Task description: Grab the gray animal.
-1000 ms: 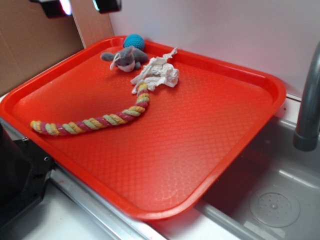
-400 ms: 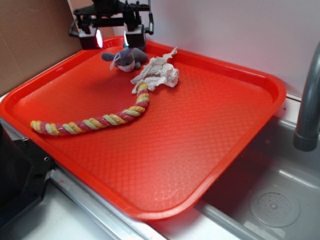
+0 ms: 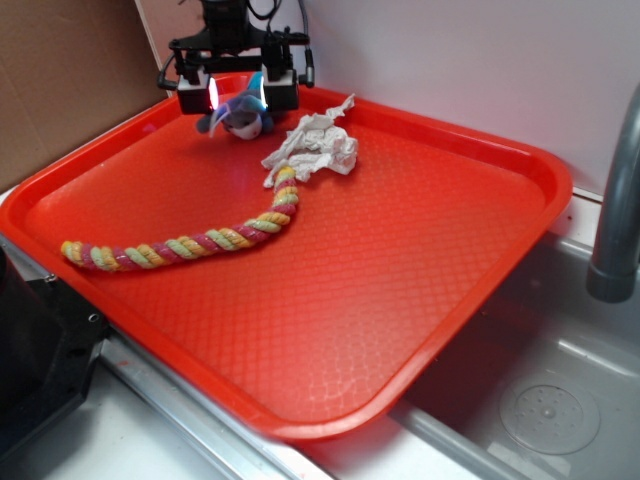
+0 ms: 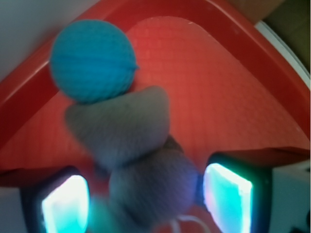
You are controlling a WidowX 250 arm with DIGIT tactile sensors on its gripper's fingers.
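Gray animal (image 3: 240, 119) lies between spread fingers of end effector (image 3: 238, 93), unclamped.

A bright red tray (image 3: 420, 260) with a fine diamond-textured pattern across its floor. On it, a twisted rope toy (image 3: 190, 243) striped in yellow, pink and pale green. A crumpled white wad of paper (image 3: 318, 148). A gray animal (image 4: 141, 160), plush, with a white face patch. A teal-blue knitted ball (image 4: 92, 60) with fine ribbed rows. The black hand (image 3: 238, 92) has fingers (image 4: 228, 196) glowing cyan-white.
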